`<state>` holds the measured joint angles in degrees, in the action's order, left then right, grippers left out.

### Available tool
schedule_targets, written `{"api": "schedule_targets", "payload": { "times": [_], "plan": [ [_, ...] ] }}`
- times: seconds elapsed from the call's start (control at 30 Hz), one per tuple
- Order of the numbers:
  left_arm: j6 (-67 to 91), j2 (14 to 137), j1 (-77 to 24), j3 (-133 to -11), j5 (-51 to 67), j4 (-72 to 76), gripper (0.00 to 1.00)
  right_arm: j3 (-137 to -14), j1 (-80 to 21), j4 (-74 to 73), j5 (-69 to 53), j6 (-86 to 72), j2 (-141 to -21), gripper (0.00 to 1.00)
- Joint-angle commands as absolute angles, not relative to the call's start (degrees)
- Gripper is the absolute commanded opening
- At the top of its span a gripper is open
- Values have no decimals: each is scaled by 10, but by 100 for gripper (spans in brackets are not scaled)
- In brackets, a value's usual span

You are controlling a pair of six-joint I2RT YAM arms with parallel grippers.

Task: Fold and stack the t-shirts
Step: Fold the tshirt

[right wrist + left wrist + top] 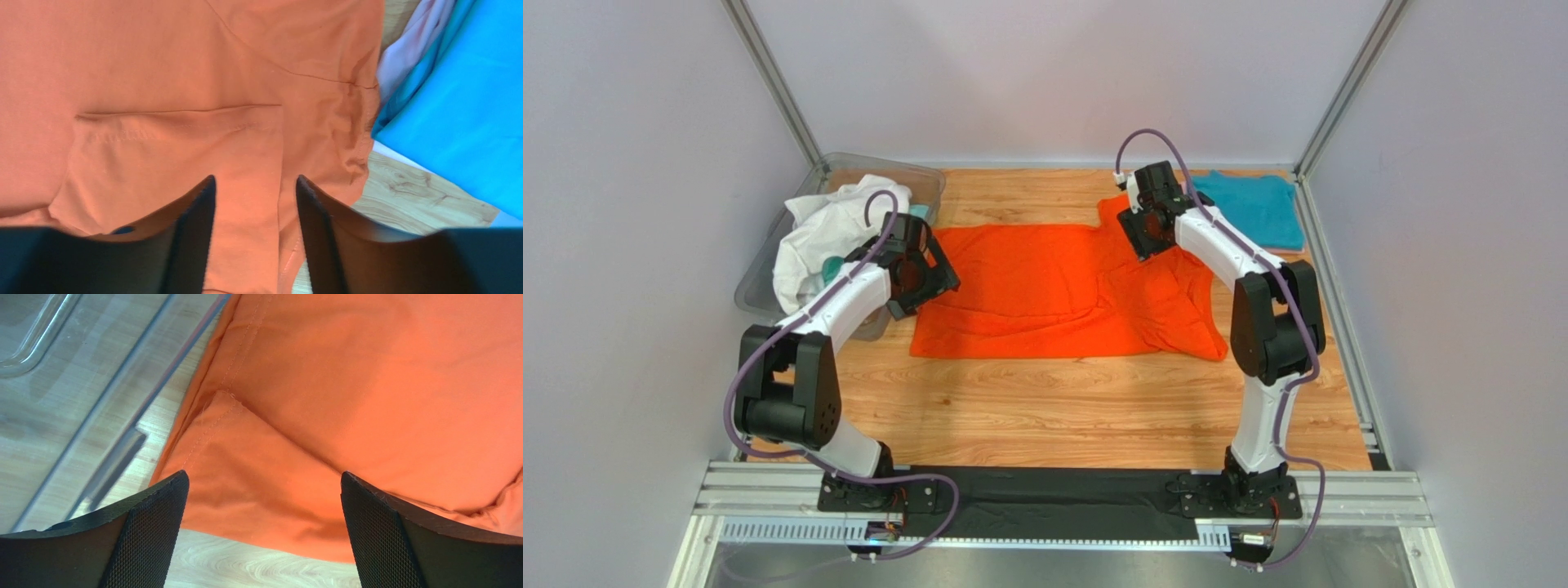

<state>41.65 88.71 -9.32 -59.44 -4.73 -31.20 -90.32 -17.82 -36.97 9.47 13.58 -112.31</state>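
Orange t-shirt [1038, 300] lies spread at mid-table [1075, 410], with parts folded over. Left arm is bent at the elbow, left gripper [264, 478] over the shirt's left edge, jaws wide apart and empty. Right arm reaches forward, right gripper [255, 180] over the shirt's right end, jaws partly apart and empty.

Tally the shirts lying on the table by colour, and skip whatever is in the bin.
Orange t-shirt: 1
Teal t-shirt: 1
Pink cloth, only an edge showing under the teal: 1
Total: 3
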Motion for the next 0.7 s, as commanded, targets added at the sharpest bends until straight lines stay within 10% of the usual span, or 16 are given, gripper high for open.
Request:
{"api": "schedule_targets", "payload": {
  "times": [0.0,0.2,0.67],
  "plan": [
    [398,855,-80,-606,-55,-323,100,-930,-177,-359,116,116,-1102,61],
    [391,822,-107,-609,-20,-323,100,-864,-177,-366,77,19,-1012,100],
    [403,845,-170,-558,51,-268,100,-586,-178,-314,-47,-149,-876,100]
  ]
}}
